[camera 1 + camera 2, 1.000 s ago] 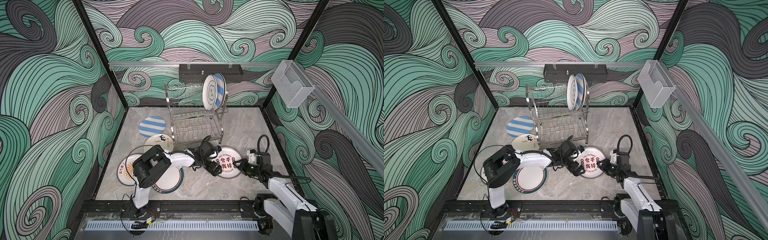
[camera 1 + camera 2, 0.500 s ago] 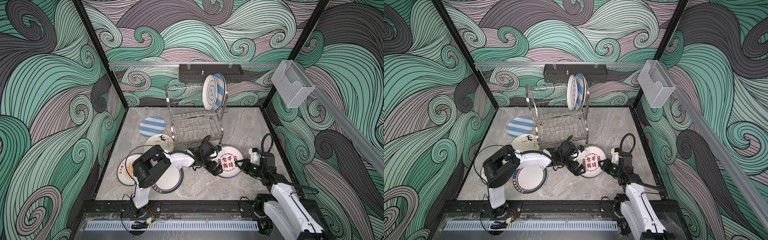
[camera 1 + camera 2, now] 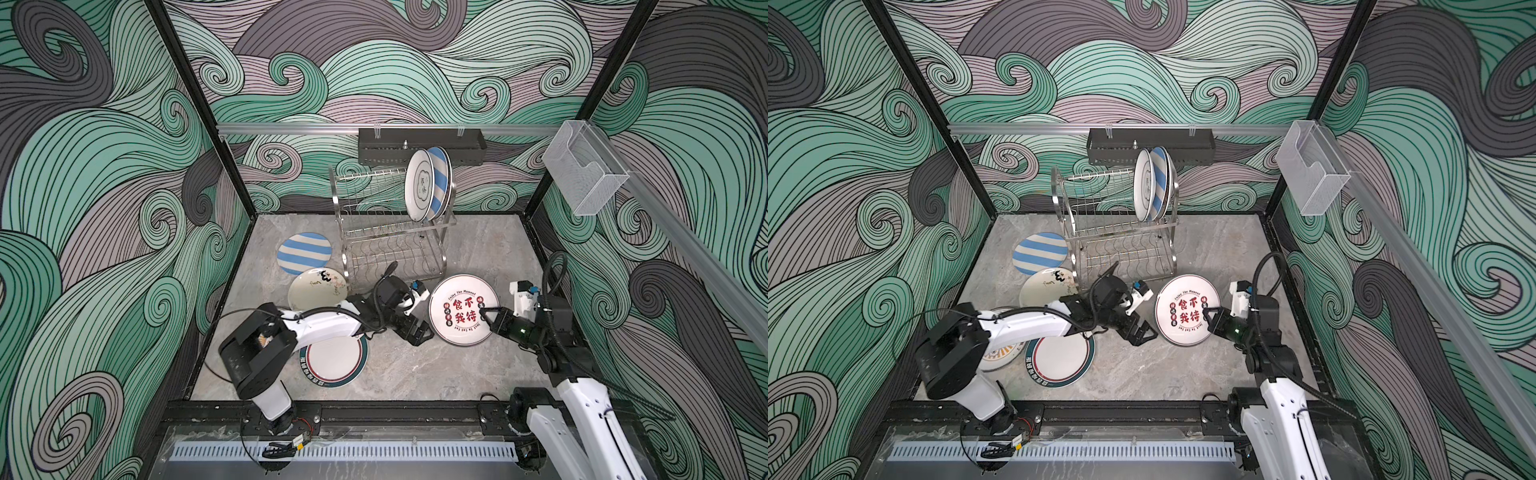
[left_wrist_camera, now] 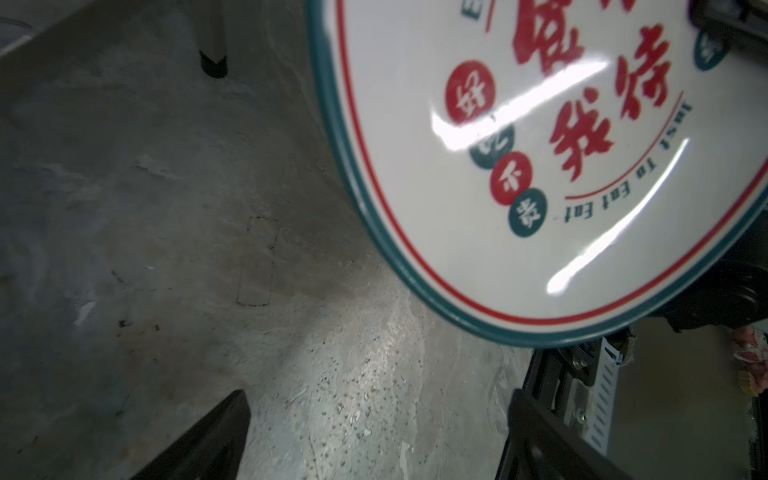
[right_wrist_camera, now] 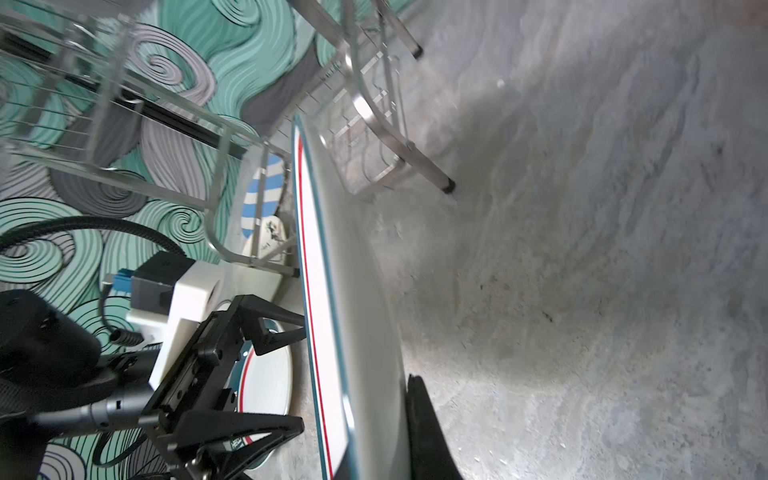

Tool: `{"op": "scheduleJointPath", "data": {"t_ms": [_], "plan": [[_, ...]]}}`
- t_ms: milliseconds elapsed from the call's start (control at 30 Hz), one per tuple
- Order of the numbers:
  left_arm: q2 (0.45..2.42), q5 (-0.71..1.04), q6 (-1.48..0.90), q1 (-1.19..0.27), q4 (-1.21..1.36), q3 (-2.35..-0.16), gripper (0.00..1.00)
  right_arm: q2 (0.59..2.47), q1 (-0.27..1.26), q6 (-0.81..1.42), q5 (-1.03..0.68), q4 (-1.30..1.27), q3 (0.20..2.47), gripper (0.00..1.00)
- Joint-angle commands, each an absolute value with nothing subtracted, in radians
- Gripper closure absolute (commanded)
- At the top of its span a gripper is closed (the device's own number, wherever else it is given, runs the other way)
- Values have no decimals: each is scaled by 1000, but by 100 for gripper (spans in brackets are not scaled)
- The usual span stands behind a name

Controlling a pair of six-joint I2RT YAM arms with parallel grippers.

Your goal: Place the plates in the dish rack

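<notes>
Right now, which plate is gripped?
The red-lettered plate, pinched at its rim by the right gripper; the others lie flat or stand in the rack.

The walls [image 3: 104, 166] swirl in teal, lilac and grey waves. The lettered plate [image 3: 463, 309] is white, teal-rimmed, with red characters; the striped plate [image 3: 304, 252] is blue and white. Grey marbled surface [image 3: 415, 370], shiny steel dish rack [image 3: 395, 231].

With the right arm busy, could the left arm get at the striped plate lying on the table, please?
Probably yes: the left tool is open and empty, and nothing covers the striped plate beside the dish rack.
</notes>
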State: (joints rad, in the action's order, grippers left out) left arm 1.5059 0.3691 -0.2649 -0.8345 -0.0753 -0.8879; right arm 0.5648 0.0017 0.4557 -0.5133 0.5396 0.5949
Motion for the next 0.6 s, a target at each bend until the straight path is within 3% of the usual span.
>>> {"op": "scheduleJointPath", "data": {"t_ms": [0, 367, 567], "plan": [[1349, 348, -257, -786, -155, -845, 1, 578, 9, 429, -607, 518, 669, 100], [971, 92, -322, -553, -92, -650, 1, 714, 138, 469, -566, 366, 972, 100], [951, 2, -357, -462, 21, -554, 1, 883, 388, 381, -321, 330, 1203, 100]]}}
